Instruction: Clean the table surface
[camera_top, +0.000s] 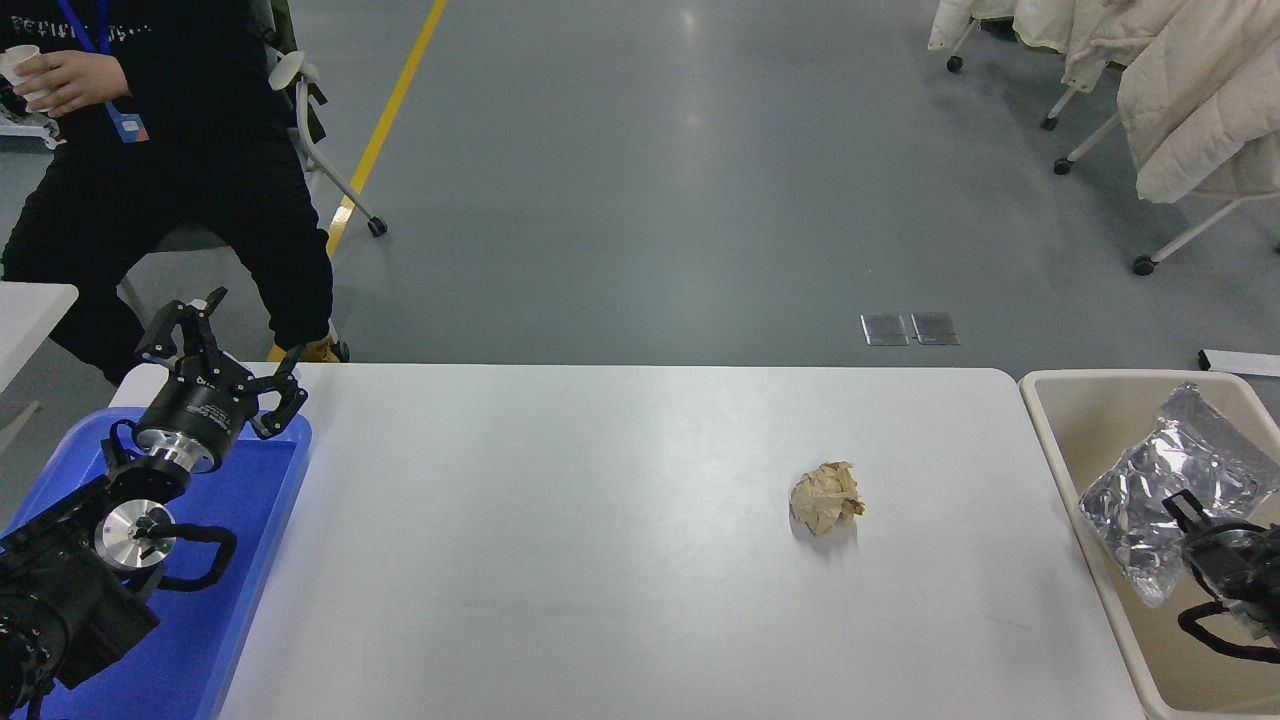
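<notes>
The table surface (560, 540) filled most of the lower view, white and nearly bare, running between the blue tray (235, 590) at its left end and the beige bin (1065, 470) standing just beside its right end. The left arm was parked over the tray, its left gripper (225, 365) held with fingers spread wide and holding nothing. Inside the bin a crumpled silver foil bag (1165, 475) hung or lay against the near wall, and the right gripper (1195, 525) was at the bag's lower edge, touching it; whether its fingers were clamped on the foil or had parted could not be told from this angle. A person sat beyond the table's far left corner, a cup in hand, clear of the work.

By judgement, the step in hand was dropping the foil bag into the bin. One piece of litter remained: a crumpled brown paper ball (826, 497) on the right half of the table, well apart from the bin. The next move would call for freeing the foil, lifting the right arm out over the bin's rim, and coming down on the ball with fingers wide enough to straddle it.
</notes>
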